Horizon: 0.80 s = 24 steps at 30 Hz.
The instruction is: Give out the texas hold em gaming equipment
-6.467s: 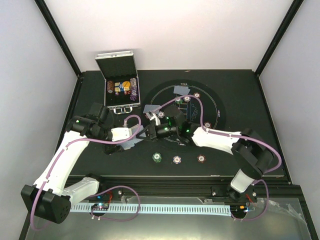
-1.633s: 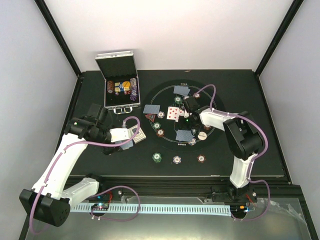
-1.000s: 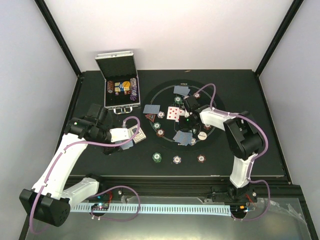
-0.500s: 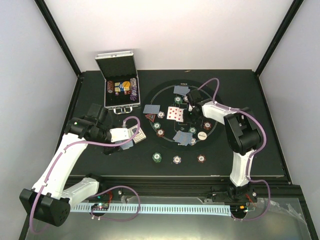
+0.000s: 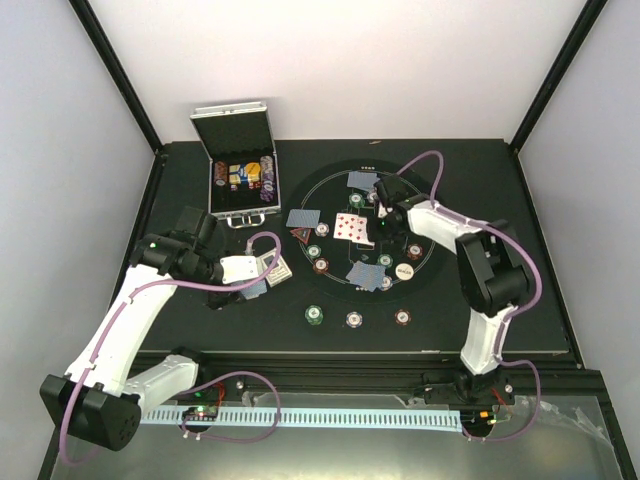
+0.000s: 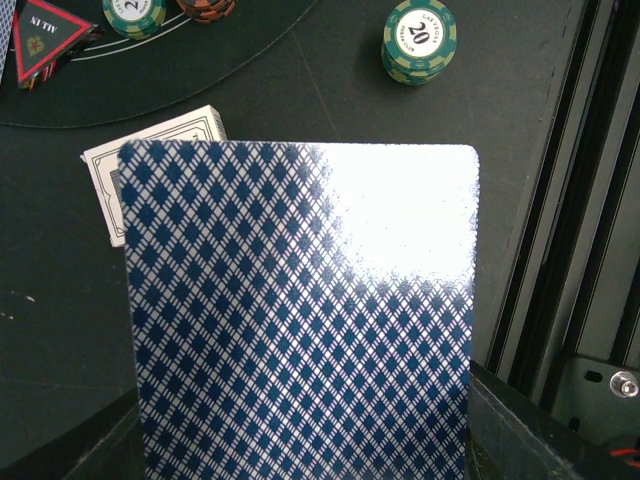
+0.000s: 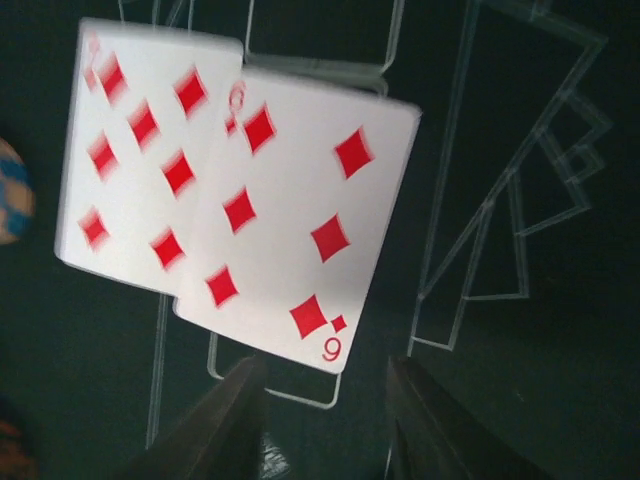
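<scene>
My left gripper (image 5: 258,280) is shut on a blue-backed playing card (image 6: 300,320) that fills the left wrist view. It is held over the table left of the round mat, beside a white deck (image 6: 155,150). My right gripper (image 7: 325,425) is open and empty, low over the mat just beside two face-up diamond cards (image 7: 300,220); in the top view it (image 5: 378,230) is right of them (image 5: 348,227). Face-down cards (image 5: 365,275) lie on the mat, with more at the far (image 5: 364,181) and left (image 5: 303,217) edges. A red triangle token (image 5: 300,236) and several chips sit on the mat.
The round black mat (image 5: 440,225) is mid-table. The open silver case (image 5: 238,170) stands at the back left. Green (image 5: 315,315), white (image 5: 353,319) and brown-red (image 5: 403,317) chip stacks sit in front of the mat. A green 20 chip (image 6: 420,40) shows near the table's rail.
My right gripper has moved from the mat's near side toward its middle, beside the face-up cards. The near face-down cards turned and stayed on the mat. The left arm has not moved.
</scene>
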Motion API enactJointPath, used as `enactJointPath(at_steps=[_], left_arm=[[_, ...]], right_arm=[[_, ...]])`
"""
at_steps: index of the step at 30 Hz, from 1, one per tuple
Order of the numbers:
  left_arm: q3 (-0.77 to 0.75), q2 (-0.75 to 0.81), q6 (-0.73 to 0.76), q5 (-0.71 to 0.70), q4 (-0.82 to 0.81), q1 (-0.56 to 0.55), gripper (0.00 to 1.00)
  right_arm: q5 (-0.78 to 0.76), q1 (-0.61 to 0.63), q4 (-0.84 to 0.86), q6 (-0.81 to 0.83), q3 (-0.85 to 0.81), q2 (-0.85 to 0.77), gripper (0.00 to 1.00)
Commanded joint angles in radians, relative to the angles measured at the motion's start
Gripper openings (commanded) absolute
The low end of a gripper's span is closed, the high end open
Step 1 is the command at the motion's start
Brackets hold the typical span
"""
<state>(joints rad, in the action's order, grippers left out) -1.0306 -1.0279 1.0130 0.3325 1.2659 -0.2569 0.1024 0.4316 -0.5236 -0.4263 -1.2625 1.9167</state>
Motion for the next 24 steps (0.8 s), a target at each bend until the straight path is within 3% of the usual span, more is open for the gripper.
enactJointPath(at_steps=[1,3,4,6,9,11,16,20,24], left_arm=[[-0.027,0.0,-0.001,0.002,-0.003,-0.002,0.02],[-0.026,0.004,-0.002,0.003,-0.002,-0.002,0.01],[-0.026,0.004,-0.002,0.003,-0.002,-0.002,0.02],[-0.029,0.007,-0.003,0.004,0.001,-0.002,0.02],[-0.028,0.01,-0.004,0.005,0.002,-0.002,0.01],[-0.026,0.011,-0.004,0.003,0.001,-0.001,0.02],[-0.03,0.005,-0.004,0.008,-0.003,-0.002,0.02],[-0.032,0.003,-0.005,0.011,-0.005,-0.002,0.01],[-0.036,-0.002,-0.007,0.011,-0.003,-0.002,0.02]], right_arm=[[-0.14,-0.004,-0.027,-0.012,-0.059,-0.176,0.5],[-0.245,-0.009,-0.02,-0.07,-0.046,-0.252,0.91],[-0.275,-0.022,-0.006,-0.109,-0.032,-0.285,0.99],[-0.172,-0.086,0.06,-0.146,0.015,-0.343,1.0],[0.224,-0.182,0.256,-0.205,0.125,-0.392,1.0],[0.303,-0.171,0.28,-0.226,0.142,-0.392,1.0],[0.381,-0.012,0.241,-0.21,0.151,-0.38,1.0],[0.54,0.14,0.446,-0.307,0.273,-0.435,1.0],[0.575,0.259,0.563,-0.387,0.32,-0.456,1.0]])
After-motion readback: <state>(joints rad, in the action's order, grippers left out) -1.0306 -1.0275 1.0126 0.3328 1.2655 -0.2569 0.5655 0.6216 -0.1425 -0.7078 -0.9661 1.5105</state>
